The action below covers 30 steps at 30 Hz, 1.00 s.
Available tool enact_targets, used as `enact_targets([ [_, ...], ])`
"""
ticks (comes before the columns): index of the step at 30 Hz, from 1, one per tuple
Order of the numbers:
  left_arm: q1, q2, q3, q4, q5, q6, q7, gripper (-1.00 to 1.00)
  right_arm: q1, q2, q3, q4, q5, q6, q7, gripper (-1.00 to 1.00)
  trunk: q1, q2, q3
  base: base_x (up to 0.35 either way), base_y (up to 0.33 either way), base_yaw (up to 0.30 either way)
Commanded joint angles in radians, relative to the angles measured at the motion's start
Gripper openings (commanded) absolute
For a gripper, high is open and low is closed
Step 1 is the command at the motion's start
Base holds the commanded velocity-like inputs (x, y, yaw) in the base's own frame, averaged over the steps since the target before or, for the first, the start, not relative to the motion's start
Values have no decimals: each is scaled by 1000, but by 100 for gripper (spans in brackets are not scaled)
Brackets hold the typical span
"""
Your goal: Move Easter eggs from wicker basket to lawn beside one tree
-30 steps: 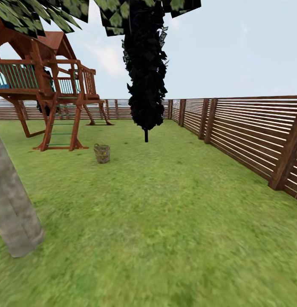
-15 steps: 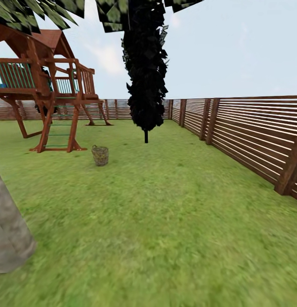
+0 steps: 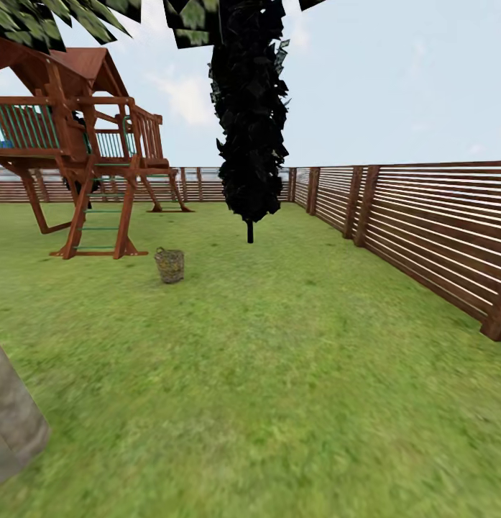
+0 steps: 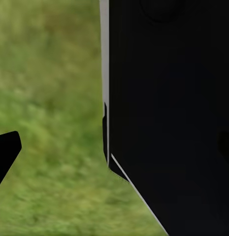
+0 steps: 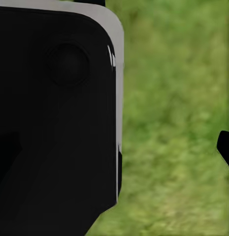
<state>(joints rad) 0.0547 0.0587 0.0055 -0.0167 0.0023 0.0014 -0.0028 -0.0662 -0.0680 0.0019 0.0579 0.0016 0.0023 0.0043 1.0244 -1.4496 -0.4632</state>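
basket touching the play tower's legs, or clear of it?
Apart. The head view shows the wicker basket standing alone, with a strip of lawn between it and the play tower feet.

A fenced home garden: a green lawn (image 3: 293,374), a brown slatted wooden fence (image 3: 430,230) along the right, and a wooden play tower (image 3: 77,144) at upper left.

Wicker basket (image 3: 170,265) is sitting on lawn (image 3: 279,374), play tower (image 3: 77,155) behind-left, dark tree (image 3: 249,115) behind-right, fence (image 3: 437,230) lining right.
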Motion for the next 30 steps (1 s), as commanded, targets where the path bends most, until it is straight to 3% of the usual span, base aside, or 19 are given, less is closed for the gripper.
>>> enact_targets([
  [1, 1, 0, 1, -2, 0, 0, 0, 100, -1, 0, 0, 2, 0, 0, 0, 100, 1, 0, -1, 337, 0, 194],
  [13, 1, 0, 0, -2, 0, 0, 0, 100, -2, 0, 0, 2, 0, -1, 1, 100, 1, 0, -5, 337, 0, 213],
  [30, 1, 0, 0, -2, 0, 0, 0, 100, -2, -1, 1, 2, 1, -1, 2, 100, 1, 0, -5, 337, 0, 10],
])
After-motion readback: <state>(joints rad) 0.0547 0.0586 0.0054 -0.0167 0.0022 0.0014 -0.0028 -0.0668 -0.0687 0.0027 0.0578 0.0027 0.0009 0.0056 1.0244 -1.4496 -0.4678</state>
